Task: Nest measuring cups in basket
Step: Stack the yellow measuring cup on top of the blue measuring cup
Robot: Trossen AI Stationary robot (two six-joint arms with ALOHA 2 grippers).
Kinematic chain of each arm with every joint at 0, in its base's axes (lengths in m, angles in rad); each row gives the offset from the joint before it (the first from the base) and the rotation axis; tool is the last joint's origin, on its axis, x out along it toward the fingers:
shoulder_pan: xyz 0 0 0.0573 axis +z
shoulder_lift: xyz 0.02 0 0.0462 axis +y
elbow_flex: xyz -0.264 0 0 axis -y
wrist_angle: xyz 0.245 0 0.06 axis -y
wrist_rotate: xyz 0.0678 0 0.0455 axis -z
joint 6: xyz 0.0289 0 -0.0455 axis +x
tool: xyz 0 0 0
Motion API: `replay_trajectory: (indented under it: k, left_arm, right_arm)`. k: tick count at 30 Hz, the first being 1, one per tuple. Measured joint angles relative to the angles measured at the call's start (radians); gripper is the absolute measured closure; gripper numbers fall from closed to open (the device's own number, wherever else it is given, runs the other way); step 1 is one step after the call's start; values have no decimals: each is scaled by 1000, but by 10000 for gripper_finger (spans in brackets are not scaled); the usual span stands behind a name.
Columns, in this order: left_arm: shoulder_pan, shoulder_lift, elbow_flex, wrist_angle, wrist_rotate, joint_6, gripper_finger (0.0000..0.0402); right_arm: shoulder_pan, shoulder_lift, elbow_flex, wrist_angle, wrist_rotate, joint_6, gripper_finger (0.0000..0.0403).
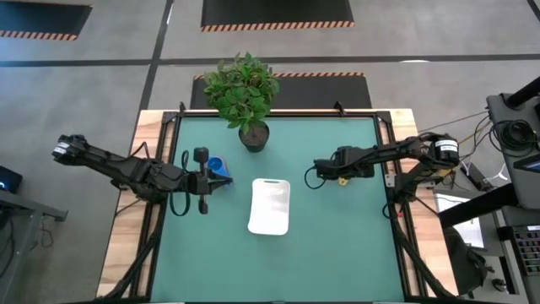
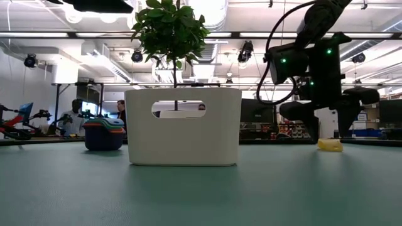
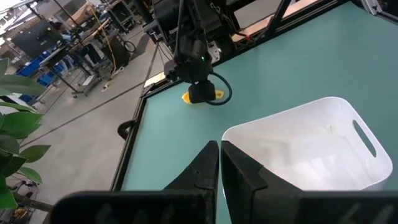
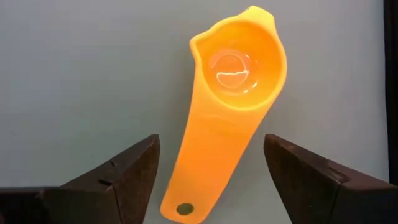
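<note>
A yellow measuring cup (image 4: 230,106) lies on the green table mat with its bowl facing up; it also shows in the high view (image 1: 344,180) and the low view (image 2: 330,145). My right gripper (image 4: 211,142) is open above it, one finger on each side of the cup's handle, touching nothing. A stack of nested cups (image 1: 218,166), blue at the bottom, stands left of the white basket (image 1: 270,205) and shows in the low view (image 2: 103,133). My left gripper (image 3: 219,165) is shut and empty beside that stack, pointing toward the basket (image 3: 311,149).
A dark pot with a green plant (image 1: 253,135) stands at the far middle of the mat, behind the basket. Bare green mat (image 1: 337,245) lies between the basket and the near edge. People show in the room beyond the table.
</note>
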Motion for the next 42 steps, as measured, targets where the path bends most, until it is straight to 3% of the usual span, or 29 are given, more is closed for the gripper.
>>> replay_trajectory:
  k: [14, 20, 33, 42]
  left_arm:
    - [0, 2, 0, -8, 0, -3, 402]
    - [0, 5, 0, -8, 0, -3, 402]
    - [0, 5, 0, -7, 0, -3, 402]
    - [0, 4, 0, -7, 0, 1, 402]
  right_arm:
    - [12, 12, -64, 34, 33, 91, 145]
    - [49, 9, -120, 131, 70, 92, 158]
    - [88, 12, -125, 159, 109, 85, 262]
    - [89, -32, -107, 135, 71, 63, 244]
